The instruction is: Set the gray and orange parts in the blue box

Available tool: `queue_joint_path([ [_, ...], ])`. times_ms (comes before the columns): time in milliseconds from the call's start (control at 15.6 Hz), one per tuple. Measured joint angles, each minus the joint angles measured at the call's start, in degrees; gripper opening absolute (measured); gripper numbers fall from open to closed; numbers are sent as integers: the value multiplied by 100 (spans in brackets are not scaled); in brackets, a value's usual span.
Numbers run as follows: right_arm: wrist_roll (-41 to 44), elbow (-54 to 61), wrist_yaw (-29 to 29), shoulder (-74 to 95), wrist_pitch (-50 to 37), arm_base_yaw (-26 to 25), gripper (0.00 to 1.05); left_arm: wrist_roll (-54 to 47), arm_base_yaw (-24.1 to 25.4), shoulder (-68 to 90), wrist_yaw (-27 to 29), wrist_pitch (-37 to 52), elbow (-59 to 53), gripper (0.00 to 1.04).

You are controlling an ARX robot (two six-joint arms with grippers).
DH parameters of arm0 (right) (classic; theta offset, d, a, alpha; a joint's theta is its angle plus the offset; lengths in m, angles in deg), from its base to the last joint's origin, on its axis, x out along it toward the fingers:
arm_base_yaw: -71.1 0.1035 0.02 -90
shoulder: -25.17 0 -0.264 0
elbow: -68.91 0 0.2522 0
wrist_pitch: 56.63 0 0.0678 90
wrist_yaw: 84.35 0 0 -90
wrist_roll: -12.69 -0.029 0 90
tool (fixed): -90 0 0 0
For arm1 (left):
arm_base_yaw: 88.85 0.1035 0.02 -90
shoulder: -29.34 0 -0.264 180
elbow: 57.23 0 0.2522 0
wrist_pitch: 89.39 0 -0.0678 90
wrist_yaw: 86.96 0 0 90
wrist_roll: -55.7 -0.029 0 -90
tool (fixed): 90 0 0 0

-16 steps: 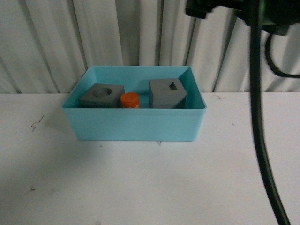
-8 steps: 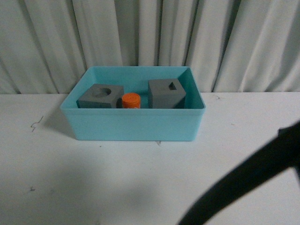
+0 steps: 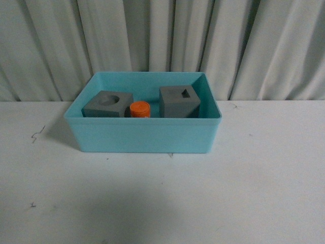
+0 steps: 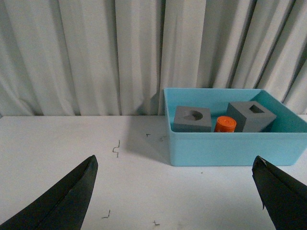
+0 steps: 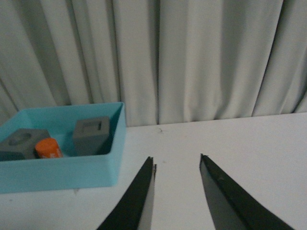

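A: What has changed?
B: The dark arm has left the front view; both gray cubes (image 3: 108, 104) and orange cylinder (image 3: 139, 109) lie inside the blue box (image 3: 144, 136).
A: Grippers?
B: Left gripper (image 4: 175, 191) spread wide, right gripper (image 5: 177, 191) narrowly parted, both empty.

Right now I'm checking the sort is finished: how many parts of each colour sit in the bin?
Gray cubes: 2 (round recess, rectangular recess)
Orange cylinder: 1
Total: 3, all inside the blue box

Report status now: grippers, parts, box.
Left gripper open, empty. Right gripper closing, empty. Both cubes and cylinder inside box. Nothing in the way.
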Motion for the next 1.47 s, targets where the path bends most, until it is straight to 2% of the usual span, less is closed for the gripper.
queue_joint_path([
  [64, 44, 98, 201, -199, 168, -212, 21, 0, 0, 0, 0, 0, 0, 98],
  [128, 83, 227, 483, -498, 393, -501, 6, 0, 0, 0, 0, 0, 0, 98],
  [192, 90, 254, 549, -579, 442, -568, 3, 0, 0, 0, -2, 0, 0, 98],
  [512, 144, 476, 1368, -1602, 1163, -1386, 2, 0, 0, 0, 0, 0, 0, 98],
  [576, 144, 614, 1497, -1690, 931, -1506, 2, 0, 0, 0, -2, 0, 0, 98],
  [640, 144, 619, 1591, -1801, 1189, -1600, 2, 0, 0, 0, 0, 0, 0, 98],
  [704, 151, 619, 2140, -2026, 1386, -2044, 2, 0, 0, 0, 0, 0, 0, 98],
  [768, 146, 619, 2210, -2218, 1473, -2358, 2, 0, 0, 0, -2, 0, 0, 98],
  [1152, 149, 619, 2308, -2780, 2094, -2302, 2, -2, 0, 0, 0, 0, 0, 98],
  [1216, 149, 616, 2308, -2970, 2354, -2302, 2, 0, 0, 0, -2, 0, 0, 98],
  [1280, 149, 616, 2317, -3611, 3176, -2302, 2, 0, 0, 0, 7, 0, 0, 98],
  [1472, 149, 616, 2317, -3788, 3132, -2302, 2, 0, 0, 0, -2, 2, 0, 98],
])
